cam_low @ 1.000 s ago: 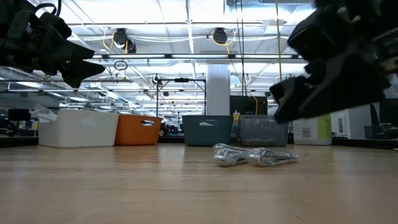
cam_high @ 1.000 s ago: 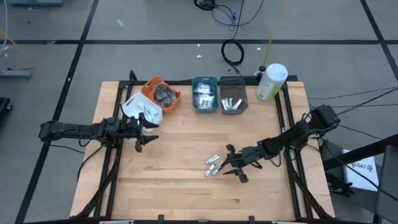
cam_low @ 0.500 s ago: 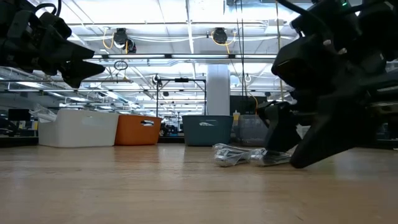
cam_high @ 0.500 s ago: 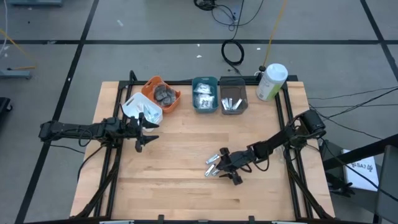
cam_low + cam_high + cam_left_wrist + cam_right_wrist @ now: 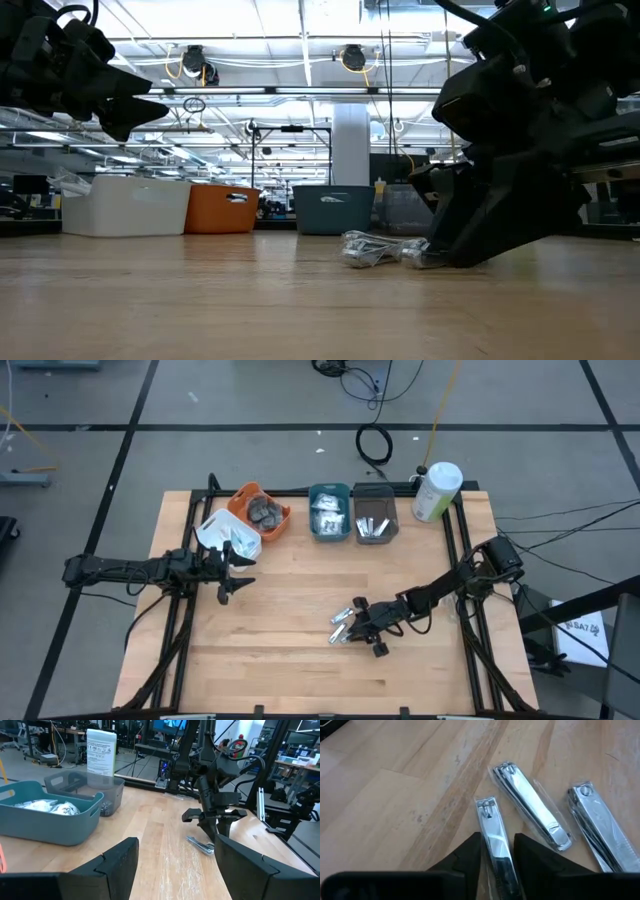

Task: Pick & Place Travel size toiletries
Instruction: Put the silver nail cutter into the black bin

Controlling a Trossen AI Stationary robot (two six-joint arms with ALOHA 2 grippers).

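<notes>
R. gripper [image 5: 496, 857] low on the wood table [image 5: 290, 590], fingers [image 5: 465, 855] straddling one wrapped silver nail clipper [image 5: 492, 832], not yet clamped, apparently lined up for a pick. Two more clippers [image 5: 530, 805] lie just beyond the tips. Far off: grey bin [image 5: 374, 518], probably its destination. L. gripper [image 5: 232, 565] waits open by the white bin [image 5: 222, 532].

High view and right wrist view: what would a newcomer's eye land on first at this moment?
The right gripper is down on the wood right of the table's middle, its fingers straddling one of three silver nail clippers lying loose there. Along the far edge stand four small bins and a big white-and-green bottle. The left gripper waits open beside the white bin.
</notes>
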